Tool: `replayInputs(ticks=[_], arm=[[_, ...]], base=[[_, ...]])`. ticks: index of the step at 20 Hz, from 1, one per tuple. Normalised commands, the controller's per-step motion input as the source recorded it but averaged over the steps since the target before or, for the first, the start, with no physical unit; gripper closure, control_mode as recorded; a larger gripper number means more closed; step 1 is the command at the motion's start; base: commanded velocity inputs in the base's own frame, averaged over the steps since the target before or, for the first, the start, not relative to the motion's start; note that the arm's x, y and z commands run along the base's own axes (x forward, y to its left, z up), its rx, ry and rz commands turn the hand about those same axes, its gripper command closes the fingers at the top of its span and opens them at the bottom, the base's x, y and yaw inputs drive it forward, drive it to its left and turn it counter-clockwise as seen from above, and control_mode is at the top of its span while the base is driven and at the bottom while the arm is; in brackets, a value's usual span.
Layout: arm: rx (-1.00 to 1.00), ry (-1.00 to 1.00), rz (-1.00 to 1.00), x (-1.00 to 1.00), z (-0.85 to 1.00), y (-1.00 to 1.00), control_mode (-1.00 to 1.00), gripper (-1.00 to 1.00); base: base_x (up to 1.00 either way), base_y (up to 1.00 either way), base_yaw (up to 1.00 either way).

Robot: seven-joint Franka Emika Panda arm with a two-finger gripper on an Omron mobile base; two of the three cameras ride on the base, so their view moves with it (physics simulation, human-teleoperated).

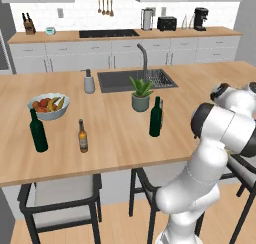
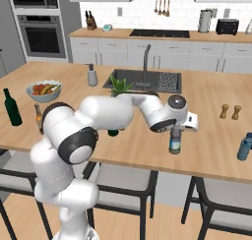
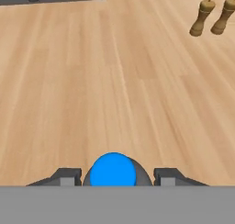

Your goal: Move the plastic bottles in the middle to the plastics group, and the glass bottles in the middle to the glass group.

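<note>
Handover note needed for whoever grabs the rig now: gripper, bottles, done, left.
Gripper: jaws either side of a blue-capped plastic bottle standing at the counter's front edge; grip not confirmed.
Plastics group: blue bottle at the far right, near the two wooden shakers.
Glass group: green wine bottle and amber beer bottle at the left, by the fruit bowl.
Middle: another green wine bottle beside the potted plant.
Done: nothing visibly delivered.
Left: capped bottle to the right, wine bottle to the left.

The counter [image 1: 120, 133] is pale wood with a smooth, matt grain, and the sink [image 1: 117, 80] set into it looks like dark metal. The wine bottle [image 1: 156, 118] is glossy dark green glass; the plastic bottle [image 2: 174, 140] is clear with a smooth blue cap [image 3: 113, 171].
</note>
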Motion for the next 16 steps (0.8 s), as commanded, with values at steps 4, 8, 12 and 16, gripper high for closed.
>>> replayInputs(ticks=[4,8,12,16], arm=[[0.10,0.01,-0.14,0.00,-0.05,-0.83,-1.00,1.00],[0.01,0.00,-0.17,0.00,-0.34,-0.56,-1.00,1.00],[0.00,-0.08,-0.17,0.00,-0.33,-0.46,-1.00,1.00],[0.00,-0.08,-0.17,0.00,-0.17,-0.38,-1.00,1.00]], base=[[0.00,0.00,0.00],[0.00,0.00,0.00],[0.00,0.00,0.00],[0.00,0.00,0.00]])
